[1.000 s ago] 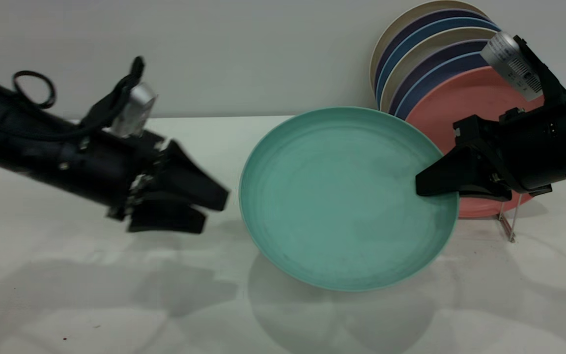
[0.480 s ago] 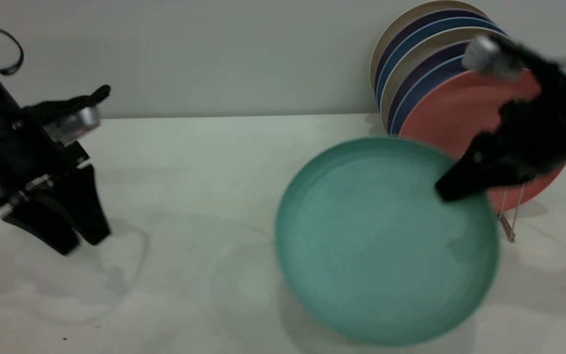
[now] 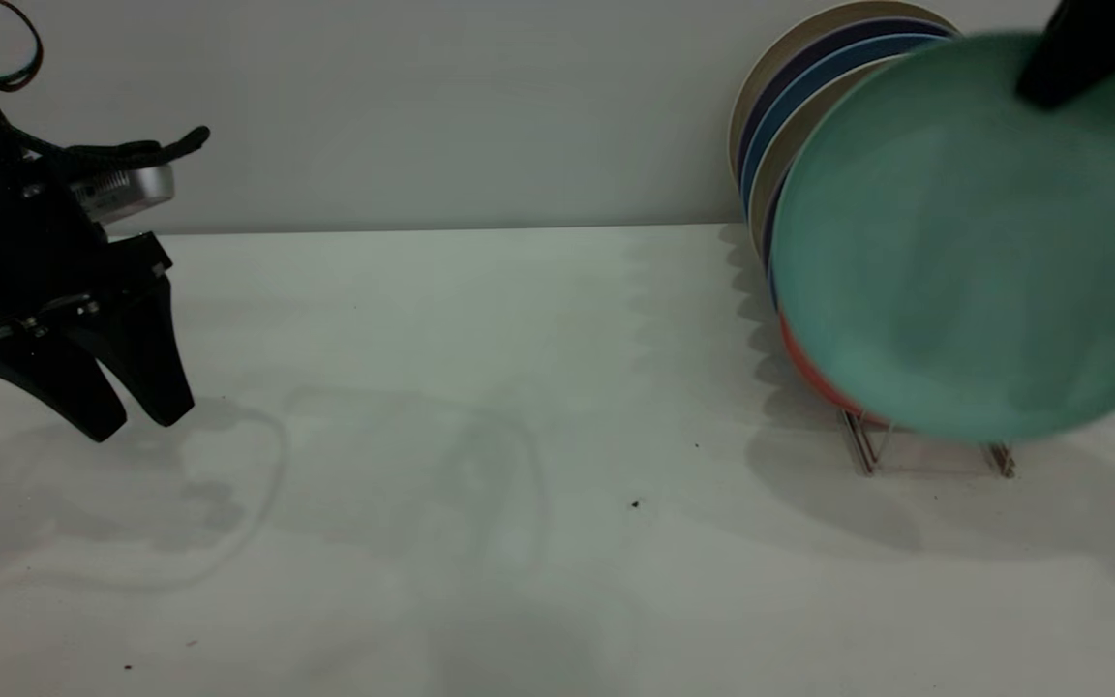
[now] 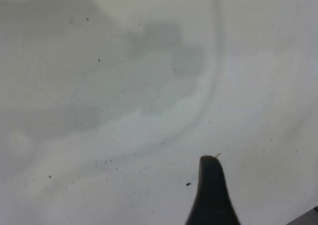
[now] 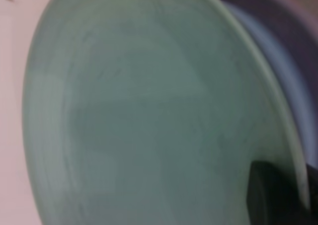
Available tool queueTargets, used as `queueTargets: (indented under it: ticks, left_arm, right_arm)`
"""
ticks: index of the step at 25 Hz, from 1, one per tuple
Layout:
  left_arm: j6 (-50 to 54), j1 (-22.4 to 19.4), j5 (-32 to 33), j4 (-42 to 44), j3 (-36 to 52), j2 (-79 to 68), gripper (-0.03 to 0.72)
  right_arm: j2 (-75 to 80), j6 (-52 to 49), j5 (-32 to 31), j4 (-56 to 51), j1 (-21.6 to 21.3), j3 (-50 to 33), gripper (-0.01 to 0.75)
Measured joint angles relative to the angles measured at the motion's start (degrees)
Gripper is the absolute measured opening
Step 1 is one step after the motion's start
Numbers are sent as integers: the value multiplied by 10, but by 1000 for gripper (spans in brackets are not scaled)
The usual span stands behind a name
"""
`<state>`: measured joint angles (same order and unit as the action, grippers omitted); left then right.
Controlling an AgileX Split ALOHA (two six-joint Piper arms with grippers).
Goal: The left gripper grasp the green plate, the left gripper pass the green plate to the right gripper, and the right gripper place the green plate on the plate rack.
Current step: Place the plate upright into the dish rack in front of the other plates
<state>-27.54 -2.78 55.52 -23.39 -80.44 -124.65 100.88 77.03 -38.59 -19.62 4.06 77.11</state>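
Observation:
The green plate (image 3: 974, 242) hangs in the air at the right, tilted nearly upright, in front of the plates standing in the plate rack (image 3: 867, 447). My right gripper (image 3: 1037, 89) comes in from the top right and is shut on the plate's upper rim. In the right wrist view the green plate (image 5: 149, 115) fills the picture, with one dark finger (image 5: 273, 195) pressed on its face at the rim. My left gripper (image 3: 135, 418) is at the far left, pointing down just above the table, open and empty. The left wrist view shows one finger (image 4: 211, 195) over bare table.
Several cream, purple and blue plates (image 3: 809, 87) stand in the rack against the back wall. A sliver of the salmon-pink plate (image 3: 799, 360) shows behind the green one. The blue plates (image 5: 278, 41) are close behind the green plate's rim. A few dark specks (image 3: 634, 504) lie on the white table.
My right gripper has lifted the green plate up and to the right, from low over the table to in front of the racked plates. My left arm has drawn back to the far left.

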Motion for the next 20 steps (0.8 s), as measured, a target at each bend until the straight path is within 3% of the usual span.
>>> queueTargets:
  ticks: [11, 20]
  left_arm:
    - [-1, 0, -21, 0, 0, 0, 564]
    - [-1, 0, -26, 1, 0, 0, 564]
  right_arm:
    - [-33, 67, -30, 8, 0, 41, 37]
    - [-58, 86, 76, 31, 28, -26, 37]
